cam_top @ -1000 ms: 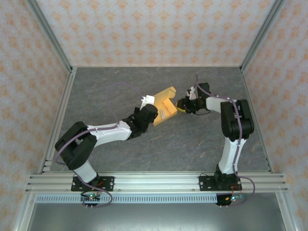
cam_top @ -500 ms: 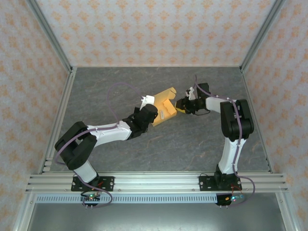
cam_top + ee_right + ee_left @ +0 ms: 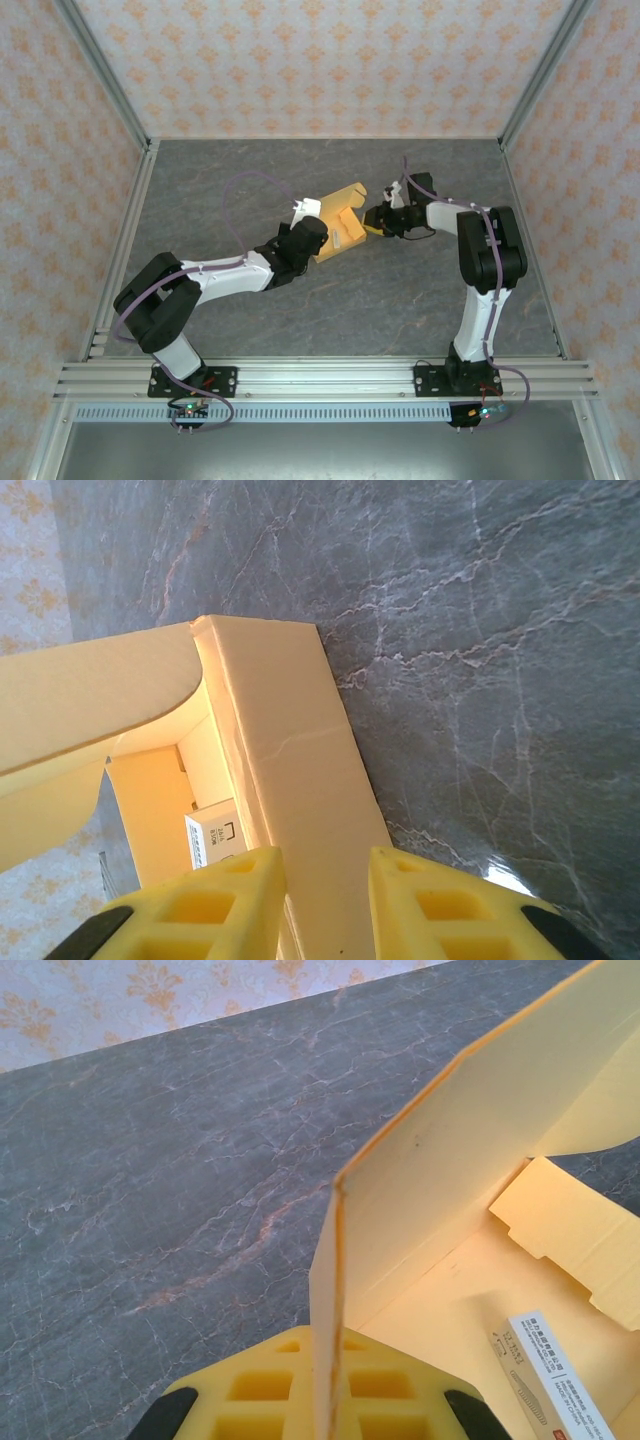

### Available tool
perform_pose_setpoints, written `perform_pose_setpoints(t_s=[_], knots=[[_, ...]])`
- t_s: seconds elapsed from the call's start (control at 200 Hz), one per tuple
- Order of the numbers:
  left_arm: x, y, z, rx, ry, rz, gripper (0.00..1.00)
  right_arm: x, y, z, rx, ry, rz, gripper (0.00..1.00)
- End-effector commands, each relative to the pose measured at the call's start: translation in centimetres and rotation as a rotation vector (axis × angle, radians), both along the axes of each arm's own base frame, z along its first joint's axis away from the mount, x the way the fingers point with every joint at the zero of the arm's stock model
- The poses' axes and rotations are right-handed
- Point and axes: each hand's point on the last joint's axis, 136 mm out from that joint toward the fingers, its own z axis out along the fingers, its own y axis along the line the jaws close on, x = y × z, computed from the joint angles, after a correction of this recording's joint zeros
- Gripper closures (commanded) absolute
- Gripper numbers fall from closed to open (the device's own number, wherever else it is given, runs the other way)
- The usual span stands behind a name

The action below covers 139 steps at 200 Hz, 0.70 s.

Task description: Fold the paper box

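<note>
Centrally, left gripper tight on a paper box wall, right gripper part open at another; white tag inside.

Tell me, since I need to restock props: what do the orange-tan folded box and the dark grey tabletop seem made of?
The light orange-tan paper box looks like thin matte cardboard: a slim cut edge and crisp scored folds show. The dark grey tabletop has pale stone-like veins and a slight sheen; real stone or printed laminate, I cannot tell.
</note>
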Motion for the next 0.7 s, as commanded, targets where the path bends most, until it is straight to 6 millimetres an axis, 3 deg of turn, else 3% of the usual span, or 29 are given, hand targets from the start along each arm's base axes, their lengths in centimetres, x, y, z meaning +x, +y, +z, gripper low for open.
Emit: perform_pose_setpoints(t_s=[0.0,0.691], knots=[[-0.1,0.3,1.1,-0.03,-0.02,0.015,1.0,-0.9,1.3,0.4,0.018,-0.002,0.059,0.7],[-0.1,0.5,1.1,-0.029,-0.019,0.02,1.0,-1.5,2.4,0.6,0.036,0.0,0.096,0.66]])
